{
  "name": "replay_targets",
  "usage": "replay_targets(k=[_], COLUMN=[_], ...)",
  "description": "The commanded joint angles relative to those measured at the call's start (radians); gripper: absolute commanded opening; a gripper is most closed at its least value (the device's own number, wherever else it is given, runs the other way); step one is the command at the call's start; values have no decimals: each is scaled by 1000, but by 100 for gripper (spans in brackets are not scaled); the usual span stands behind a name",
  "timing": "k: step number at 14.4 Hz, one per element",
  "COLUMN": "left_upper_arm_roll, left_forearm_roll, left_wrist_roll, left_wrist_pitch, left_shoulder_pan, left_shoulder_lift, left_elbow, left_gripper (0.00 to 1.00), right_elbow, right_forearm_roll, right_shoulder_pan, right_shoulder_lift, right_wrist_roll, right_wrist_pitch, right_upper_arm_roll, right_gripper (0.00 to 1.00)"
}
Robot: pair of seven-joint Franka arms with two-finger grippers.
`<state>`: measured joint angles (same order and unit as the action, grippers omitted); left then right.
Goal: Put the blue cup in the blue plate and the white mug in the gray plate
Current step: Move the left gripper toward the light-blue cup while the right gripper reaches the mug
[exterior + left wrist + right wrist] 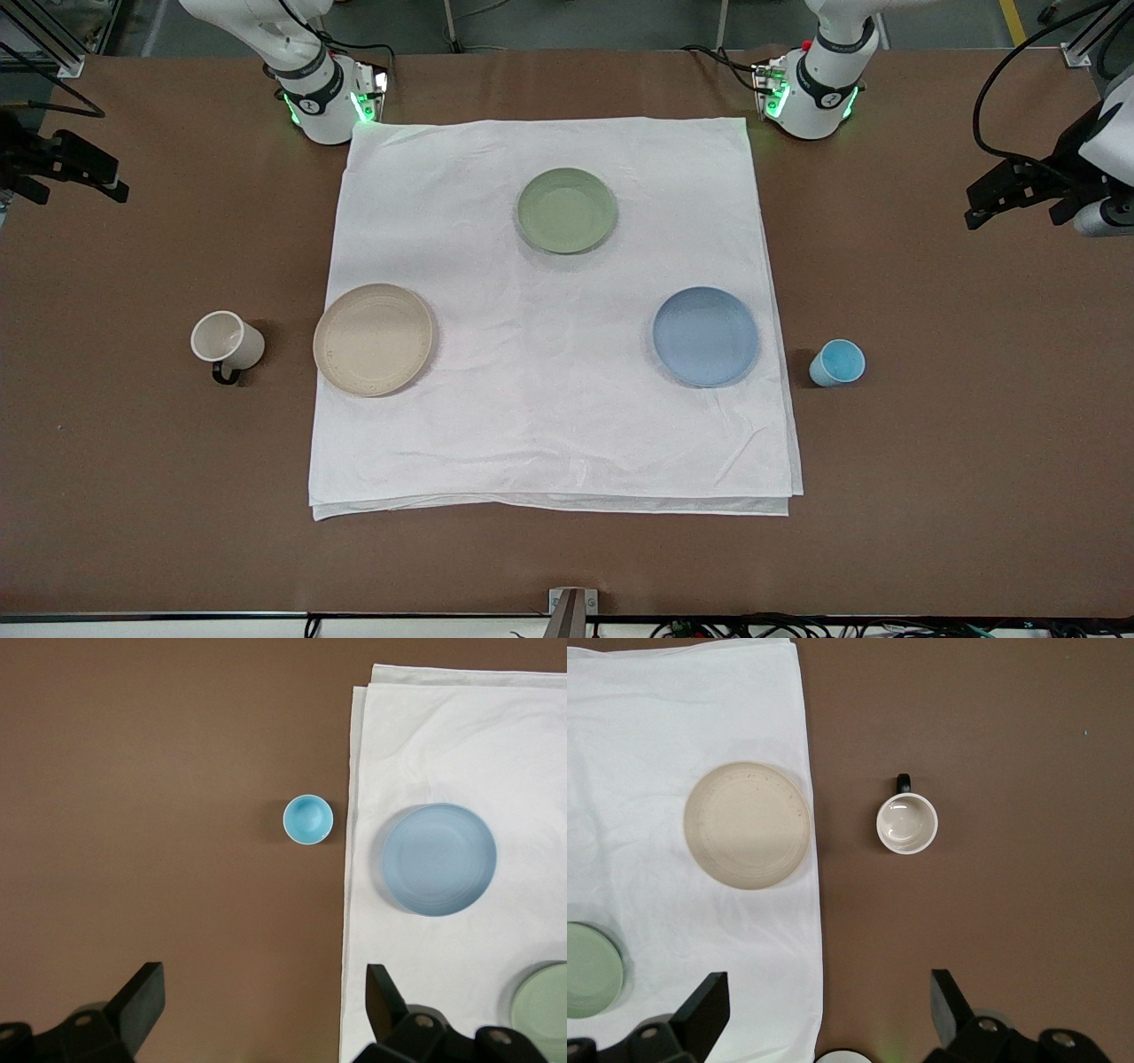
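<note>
The blue cup (837, 362) stands upright on the bare table beside the blue plate (705, 336), toward the left arm's end. The white mug (227, 340) stands upright beside the gray plate (373, 339), toward the right arm's end, with its dark handle toward the front camera. Both plates lie empty on the white cloth. My left gripper (1010, 213) hangs open and empty high over the bare table; its view shows the cup (307, 819) and blue plate (438, 859) below. My right gripper (80, 190) hangs open and empty; its view shows the mug (906, 823) and gray plate (747, 825).
A white cloth (549, 425) covers the middle of the brown table. An empty green plate (566, 210) lies on it nearer the robot bases. The arm bases stand at the cloth's two corners there.
</note>
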<state>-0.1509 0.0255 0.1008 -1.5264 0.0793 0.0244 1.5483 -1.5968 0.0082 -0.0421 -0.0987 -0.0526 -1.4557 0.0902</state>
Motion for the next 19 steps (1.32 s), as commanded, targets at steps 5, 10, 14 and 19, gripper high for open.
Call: replay_targets(k=[5,10,14,19], left_upper_arm_roll=[1,-1,-2,-4], left_forearm_roll=[137,113,111,71], left_wrist_roll=[-15,113,163,166], left_wrist_pitch=[-38,-193,-466,-693], left_shoulder_pan=[8,5,10,43], left_shoulder_lift=[-107,-245,-311,-368], left_elbow=[-52,48,249,398], left_gripper=[100,100,100,100], right_elbow=[24,26,28,17], right_forearm_roll=[18,6,16,6], right_shoulder_pan=[5,11,54,122], right_shoulder_lift=[-13,17,146,339], right_wrist_roll=[-19,-23,-24,-29], right_wrist_pitch=[37,35,-81,-361], right_upper_arm_roll=[6,8,9,9], right_gripper=[100,100,100,100])
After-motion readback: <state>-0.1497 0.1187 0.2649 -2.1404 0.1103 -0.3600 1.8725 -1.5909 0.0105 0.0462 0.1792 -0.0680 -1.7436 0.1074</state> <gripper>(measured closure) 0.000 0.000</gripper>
